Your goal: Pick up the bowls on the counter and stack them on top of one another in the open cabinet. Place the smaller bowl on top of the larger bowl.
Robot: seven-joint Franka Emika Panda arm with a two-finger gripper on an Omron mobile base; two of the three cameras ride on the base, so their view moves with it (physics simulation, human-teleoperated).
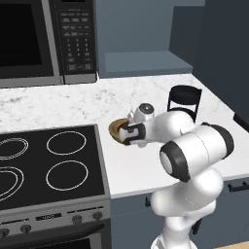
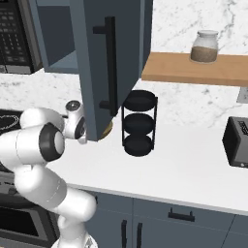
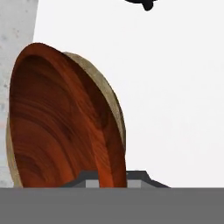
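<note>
The glossy dark red-brown smaller bowl (image 3: 57,122) looms close in the hand view. The thick rim of the light tan larger bowl (image 3: 111,94) shows around it on both sides, so the two look nested or pressed together. My gripper (image 3: 113,179) has a fingertip on each side of the red-brown bowl's wall, shut on it. In the left base view the gripper (image 1: 125,135) is at the bowls (image 1: 115,127), low over the white counter (image 1: 136,170) beside the stove. The open cabinet (image 1: 143,53) is up behind. Its door (image 2: 104,68) hides most of the bowls in the right base view.
A black stovetop (image 1: 48,160) lies left of the bowls, under a microwave (image 1: 44,39). A black three-tier rack (image 2: 139,121) stands on the counter to the right. Further right are a dark toaster (image 2: 237,140) and a jar (image 2: 205,47) on a wooden shelf.
</note>
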